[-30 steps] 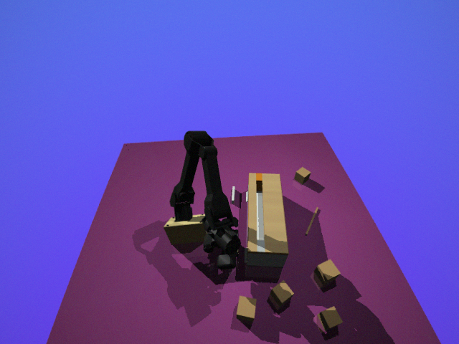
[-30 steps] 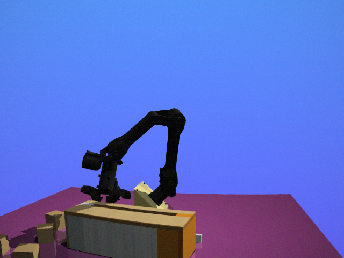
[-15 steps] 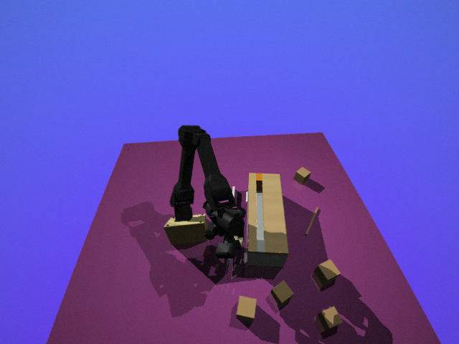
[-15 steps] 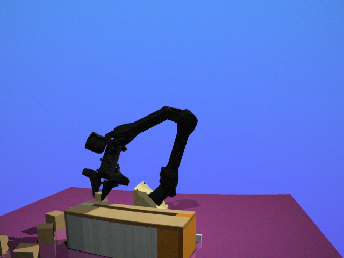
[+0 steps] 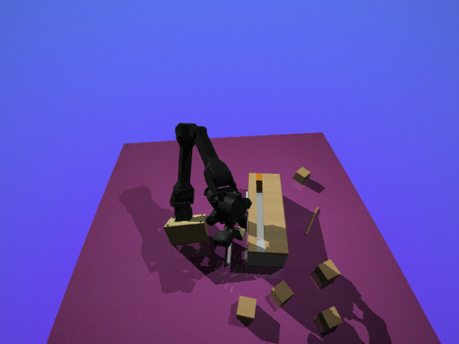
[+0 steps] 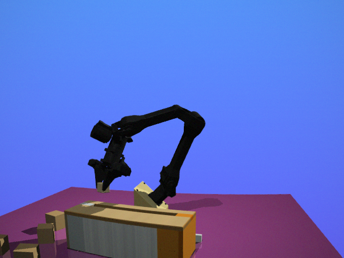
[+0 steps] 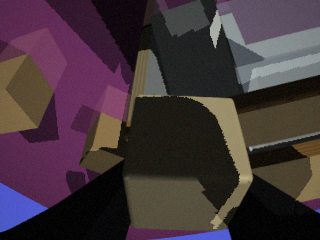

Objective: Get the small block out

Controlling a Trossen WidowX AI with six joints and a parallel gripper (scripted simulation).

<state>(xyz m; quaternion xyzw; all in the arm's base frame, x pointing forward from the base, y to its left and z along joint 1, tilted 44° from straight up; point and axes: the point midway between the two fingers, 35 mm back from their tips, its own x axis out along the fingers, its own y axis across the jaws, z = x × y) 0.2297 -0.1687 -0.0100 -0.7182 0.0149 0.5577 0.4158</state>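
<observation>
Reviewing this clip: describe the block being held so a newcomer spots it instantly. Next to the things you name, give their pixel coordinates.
Find the long box (image 5: 272, 207) (image 6: 133, 215) with the slotted top. Beside it, the black arm's hand (image 5: 234, 236) (image 6: 101, 184) reaches down, gripping a small tan block (image 5: 241, 232) (image 6: 101, 187) (image 7: 175, 150). Unlike the similar blocks (image 5: 246, 307) (image 6: 45, 234) resting on the table, this one is held up between fingers.

tan block (image 7: 185, 165) between black gripper (image 7: 179, 171) fingers

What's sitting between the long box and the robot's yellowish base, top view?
The end effector, with the small block in its grip, shows between them in the top view.
</observation>
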